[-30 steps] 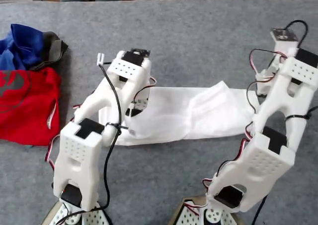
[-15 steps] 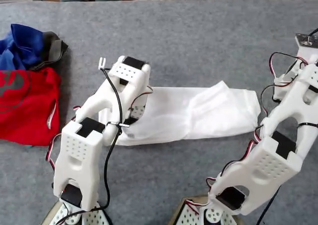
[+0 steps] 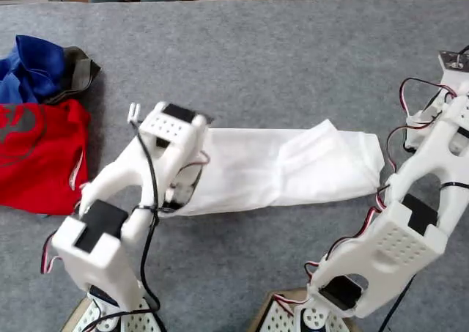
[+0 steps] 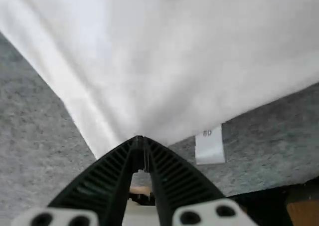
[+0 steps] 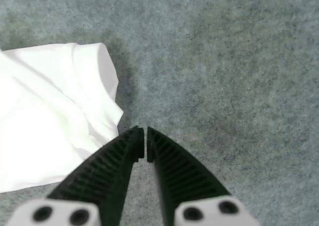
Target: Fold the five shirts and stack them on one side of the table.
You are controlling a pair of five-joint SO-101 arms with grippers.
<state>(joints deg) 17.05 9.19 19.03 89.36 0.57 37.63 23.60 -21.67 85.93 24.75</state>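
Recorder: Shirt location, high view?

Observer: Folded white shirt (image 3: 293,163) lies as a long strip across the middle of the grey table cover (image 3: 293,46). One arm's wrist sits over the strip's left end, and the other arm stands just off its right end. At the table's left edge a red shirt (image 3: 40,156) lies flat. A crumpled blue shirt (image 3: 26,72) and a dark grey garment (image 3: 79,67) lie behind it, touching each other.

Recorder: Left wrist view, tool state?

Observer: Closed on cloth. The left gripper (image 4: 139,138) has its jaws pressed together, pinching the white shirt at its edge. Creases fan out from the pinch. A small white label (image 4: 209,146) sticks out from the hem over the grey cover, just beside the jaws.

Recorder: Right wrist view?

Observer: The right gripper (image 5: 144,131) has its jaws nearly together, with a hairline slit between them and nothing held. It hovers over bare grey cover, just beside the rounded end of the white shirt. The tips do not touch the cover.
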